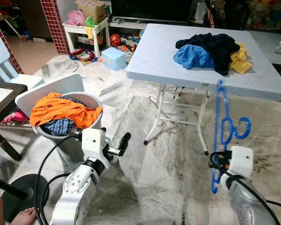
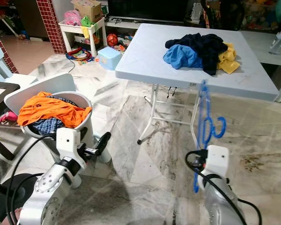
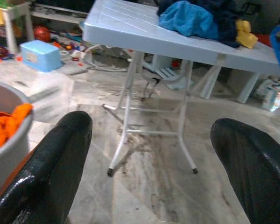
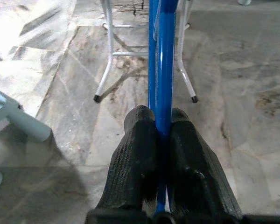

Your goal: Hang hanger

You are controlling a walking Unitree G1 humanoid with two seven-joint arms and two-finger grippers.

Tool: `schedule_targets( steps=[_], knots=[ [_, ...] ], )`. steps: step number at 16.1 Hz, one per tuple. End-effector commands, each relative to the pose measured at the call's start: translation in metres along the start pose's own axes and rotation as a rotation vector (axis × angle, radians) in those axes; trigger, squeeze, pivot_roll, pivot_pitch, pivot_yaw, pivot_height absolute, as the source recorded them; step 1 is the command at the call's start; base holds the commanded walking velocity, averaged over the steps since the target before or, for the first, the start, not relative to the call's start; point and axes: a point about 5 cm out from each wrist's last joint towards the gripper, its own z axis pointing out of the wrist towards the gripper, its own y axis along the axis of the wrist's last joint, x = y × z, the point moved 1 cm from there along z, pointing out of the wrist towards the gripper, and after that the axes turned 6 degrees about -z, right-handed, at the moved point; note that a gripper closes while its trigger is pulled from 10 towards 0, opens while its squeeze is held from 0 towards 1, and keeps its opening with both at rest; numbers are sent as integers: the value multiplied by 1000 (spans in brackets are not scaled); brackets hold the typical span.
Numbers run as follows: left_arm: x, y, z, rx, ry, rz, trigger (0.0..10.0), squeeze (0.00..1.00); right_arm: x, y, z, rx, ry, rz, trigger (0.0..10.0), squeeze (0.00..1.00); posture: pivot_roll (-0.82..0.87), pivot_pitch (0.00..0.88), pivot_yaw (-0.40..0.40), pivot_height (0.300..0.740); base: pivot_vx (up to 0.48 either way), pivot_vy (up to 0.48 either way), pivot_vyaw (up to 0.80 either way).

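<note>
A blue plastic hanger [image 1: 223,123] stands upright in front of the white folding table [image 1: 168,56], its hook [image 1: 242,128] curling to the right. My right gripper [image 4: 161,119] is shut on the hanger's bars [image 4: 159,56], low at the right of the eye views, with its white wrist [image 1: 241,162] just below. My left gripper [image 3: 151,154] is open and holds nothing; one black finger [image 1: 124,142] points toward the table legs. A pile of dark blue, light blue and yellow clothes [image 1: 210,51] lies on the table top.
A grey laundry basket [image 1: 91,99] with orange and checked clothes stands at the left, beside a dark table [image 1: 2,96] and a white chair [image 1: 2,58]. Toys and a blue box [image 1: 114,58] lie beyond. A round black base [image 1: 21,190] and a person's foot [image 1: 23,216] are at the bottom left.
</note>
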Motion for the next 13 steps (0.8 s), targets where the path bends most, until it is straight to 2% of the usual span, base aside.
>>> schedule_targets(
  steps=[1,11,13],
  knots=[
    [-6,8,1,-20,-36,-2,10000,0,1,9,-4,-33,-4,0,10000,0,-60,24,-11,740,255,0,-631],
    [-8,7,3,-5,-56,-8,10000,0,10,11,3,-24,34,-16,10000,0,-51,15,-23,740,270,0,-800],
    [-8,7,4,-1,-53,-11,10000,0,9,11,3,-23,27,-22,10000,0,-50,15,-22,740,0,0,-800]
  ],
)
